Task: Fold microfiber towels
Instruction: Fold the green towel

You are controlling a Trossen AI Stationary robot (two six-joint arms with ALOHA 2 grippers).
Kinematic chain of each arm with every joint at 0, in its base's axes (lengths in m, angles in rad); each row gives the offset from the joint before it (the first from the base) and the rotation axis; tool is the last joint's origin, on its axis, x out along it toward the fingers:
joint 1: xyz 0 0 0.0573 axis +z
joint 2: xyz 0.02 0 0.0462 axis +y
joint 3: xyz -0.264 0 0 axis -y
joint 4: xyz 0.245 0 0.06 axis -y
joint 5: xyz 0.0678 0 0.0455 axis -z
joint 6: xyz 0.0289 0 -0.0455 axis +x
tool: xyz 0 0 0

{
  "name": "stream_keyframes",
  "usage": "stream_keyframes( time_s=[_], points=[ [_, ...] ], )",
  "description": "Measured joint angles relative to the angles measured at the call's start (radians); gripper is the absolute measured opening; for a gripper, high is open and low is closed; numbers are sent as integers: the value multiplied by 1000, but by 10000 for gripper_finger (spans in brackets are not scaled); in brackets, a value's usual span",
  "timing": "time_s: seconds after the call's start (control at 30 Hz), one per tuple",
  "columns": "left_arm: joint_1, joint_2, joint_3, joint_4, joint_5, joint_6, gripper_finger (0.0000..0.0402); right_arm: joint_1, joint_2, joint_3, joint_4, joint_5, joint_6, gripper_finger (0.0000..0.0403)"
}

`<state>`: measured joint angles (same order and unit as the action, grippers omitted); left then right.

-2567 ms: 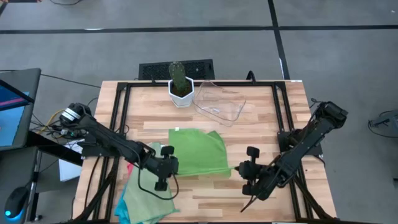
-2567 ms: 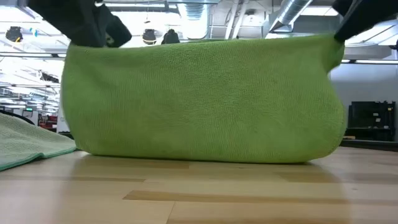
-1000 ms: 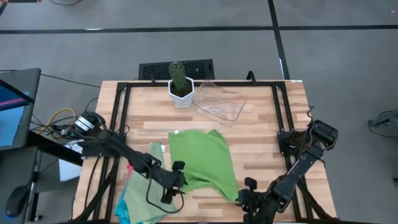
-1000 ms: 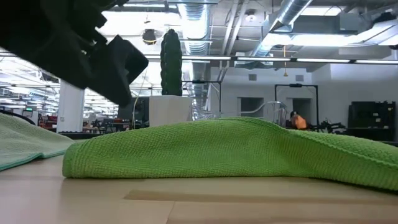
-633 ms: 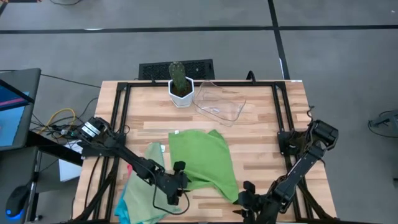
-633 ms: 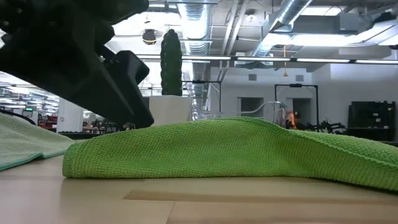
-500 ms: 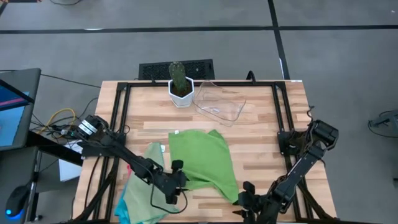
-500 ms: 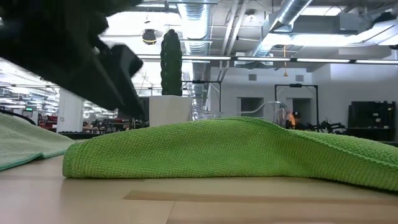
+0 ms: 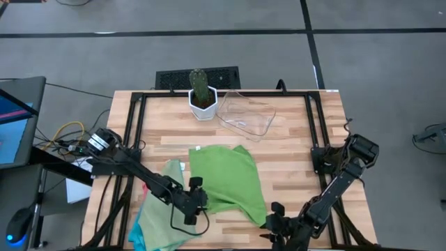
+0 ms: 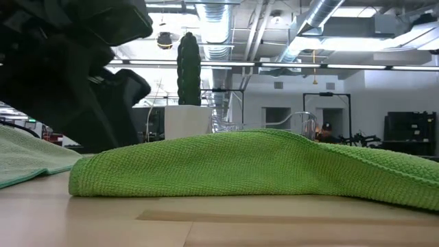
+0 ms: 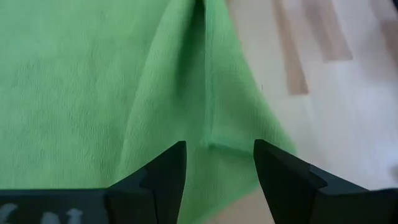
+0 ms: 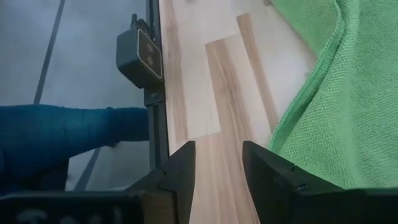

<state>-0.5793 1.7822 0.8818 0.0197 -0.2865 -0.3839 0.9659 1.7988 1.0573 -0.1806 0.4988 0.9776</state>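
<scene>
The green towel (image 9: 226,178) lies mid-table, its long axis running front to back. The left gripper (image 11: 216,163) hovers open over its near-left corner (nothing held); the right gripper (image 12: 217,163), also open, sits just beside the near-right corner.

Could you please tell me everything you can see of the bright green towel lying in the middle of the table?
The bright green towel is a soft, nubbly microfiber cloth, lying folded and slightly humped on the wooden table, with one corner trailing toward the front edge. A small white tag shows at its far corner. The left gripper hovers open over its hemmed edge; the right gripper is open beside its trailing corner, gripping nothing. A paler green towel lies at its left.
</scene>
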Motion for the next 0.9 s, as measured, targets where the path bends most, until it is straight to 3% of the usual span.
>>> stream_keyframes(
  time_s=[0.17,0.53,0.9],
  points=[
    [16,5,-1,-6,-14,27,180,-4,0,0,-2,0,-5,157],
    [45,64,3,39,83,41,177,-4,0,0,-2,0,-9,153],
    [36,67,21,39,92,37,55,-4,0,0,-1,0,-8,134]
  ],
)
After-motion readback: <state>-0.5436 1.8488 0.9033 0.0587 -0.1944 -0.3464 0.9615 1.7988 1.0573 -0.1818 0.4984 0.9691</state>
